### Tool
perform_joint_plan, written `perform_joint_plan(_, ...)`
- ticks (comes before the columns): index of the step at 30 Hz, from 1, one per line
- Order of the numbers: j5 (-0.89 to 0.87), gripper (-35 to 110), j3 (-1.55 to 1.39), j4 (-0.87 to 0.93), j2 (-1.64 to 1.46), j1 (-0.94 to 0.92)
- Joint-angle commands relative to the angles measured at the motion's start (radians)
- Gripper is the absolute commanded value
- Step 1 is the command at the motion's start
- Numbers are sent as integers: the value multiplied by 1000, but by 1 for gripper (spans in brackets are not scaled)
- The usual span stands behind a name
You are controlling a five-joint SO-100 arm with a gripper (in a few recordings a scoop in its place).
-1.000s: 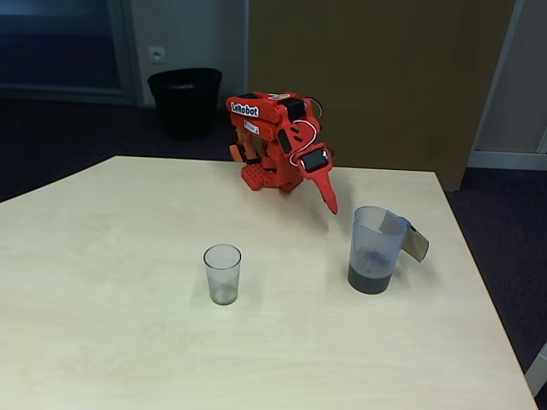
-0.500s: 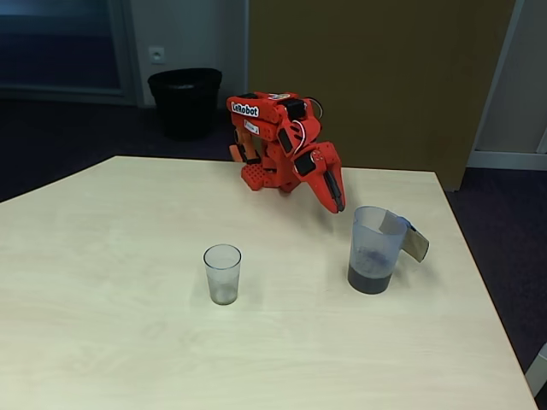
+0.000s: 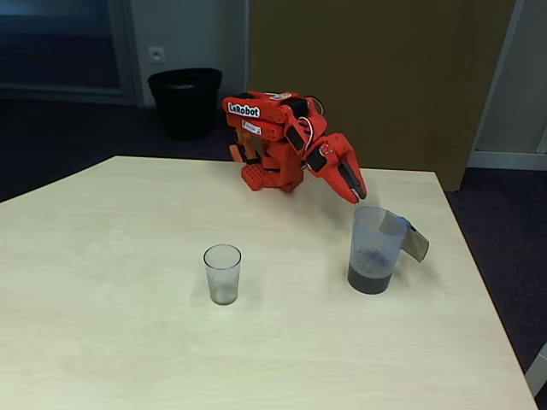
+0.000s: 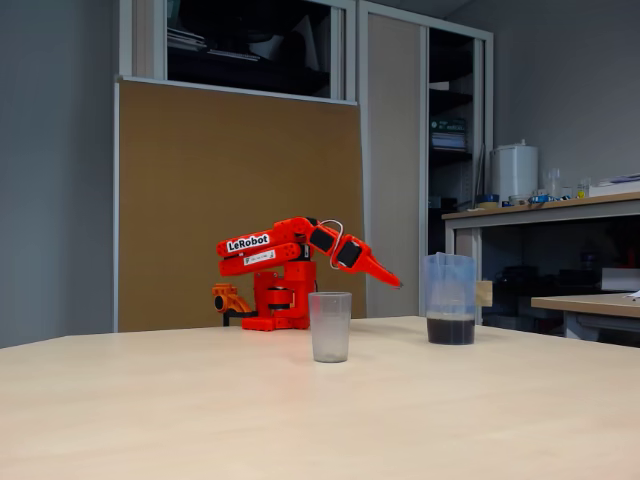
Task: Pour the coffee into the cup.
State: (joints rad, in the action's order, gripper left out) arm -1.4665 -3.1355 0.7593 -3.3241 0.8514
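Observation:
A small clear cup (image 3: pixel 222 273) stands upright on the pale table, left of the middle; it is seen too in the other fixed view (image 4: pixel 329 326). To its right stands a larger bluish translucent jug (image 3: pixel 373 243) (image 4: pixel 449 290) with a handle on its right side. Dark coffee (image 3: pixel 369 279) (image 4: pixel 450 329) fills its bottom. My red gripper (image 3: pixel 353 190) (image 4: pixel 392 281) reaches out from the arm's base at the far edge. Its tip hangs just above and behind the jug's far-left rim, touching nothing. The fingers taper together to a point and hold nothing.
The arm's base (image 3: pixel 261 175) sits at the far edge of the table (image 3: pixel 111 342). A black bin (image 3: pixel 184 98) stands on the floor behind. The table's right edge runs close past the jug. Desks (image 4: pixel 560 300) stand beyond the table.
The gripper has swung right and stretched out, from pointing down behind the jug's left side to hovering close over its far rim. Cup and jug have stayed put.

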Motion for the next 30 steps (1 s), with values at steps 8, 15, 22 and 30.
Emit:
perform_joint_plan(8, -219, 17, -6, -488, 308, 28)
perform_joint_plan(15, -333, 18, 14, -710, 479, 26)
perform_joint_plan(22, -407, 18, 86, -698, 617, 35)
perform_joint_plan(30, -359, 18, 247, -730, 847, 9)
